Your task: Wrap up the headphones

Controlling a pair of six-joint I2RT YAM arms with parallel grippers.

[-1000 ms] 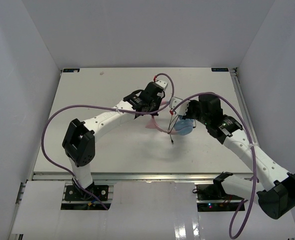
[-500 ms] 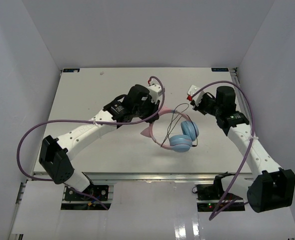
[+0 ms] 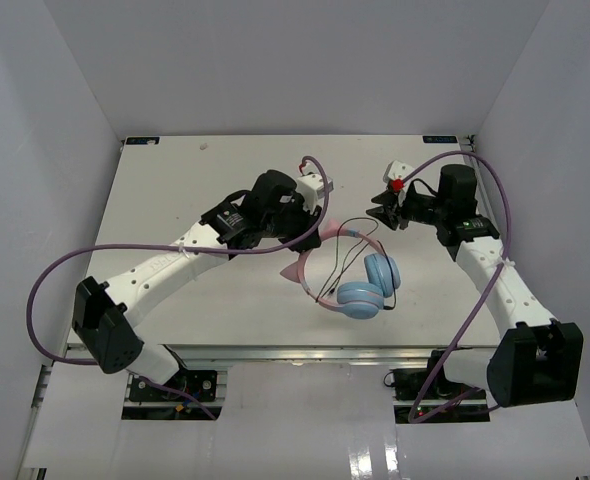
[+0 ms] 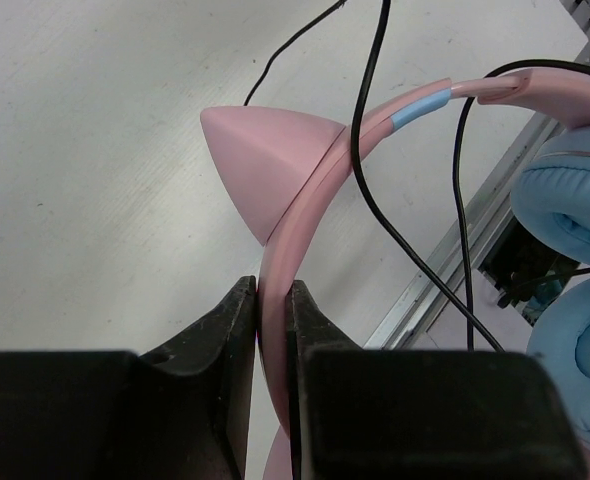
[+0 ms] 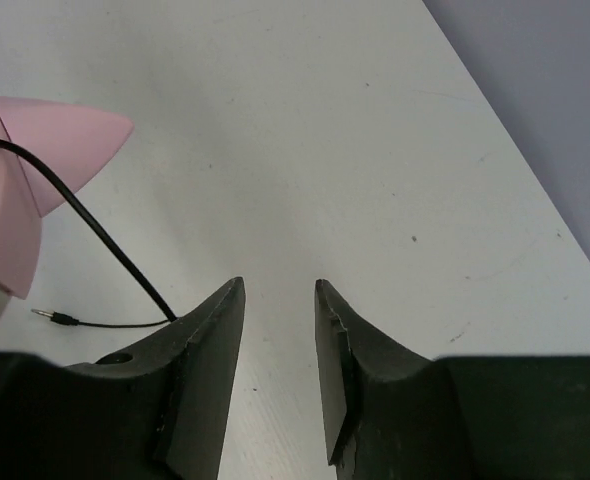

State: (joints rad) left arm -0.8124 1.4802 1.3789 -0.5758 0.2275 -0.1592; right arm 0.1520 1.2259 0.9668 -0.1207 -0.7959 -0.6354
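The headphones (image 3: pixel 358 298) hang above the table's middle, with two light-blue ear cups toward the front and the pink headband (image 3: pixel 306 262) curving left. My left gripper (image 3: pixel 313 232) is shut on the headband; in the left wrist view its jaws (image 4: pixel 273 292) clamp the pink band just below a cat-ear point (image 4: pixel 265 150). The thin black cord (image 4: pixel 395 215) loops loosely across the band. My right gripper (image 3: pixel 379 212) is open and empty to the right of the headband. In the right wrist view it (image 5: pixel 278 285) hovers over bare table, with the cord (image 5: pixel 115 255) and its plug tip (image 5: pixel 50 316) at left.
Thick purple arm cables (image 3: pixel 65 265) arc over the left and right sides. The table's front rail (image 3: pixel 275 350) lies just beyond the ear cups. White walls enclose the table on three sides.
My right gripper has opened almost in place. My left gripper, still holding the headband, has shifted slightly; the ear cups now hang lower toward the front.
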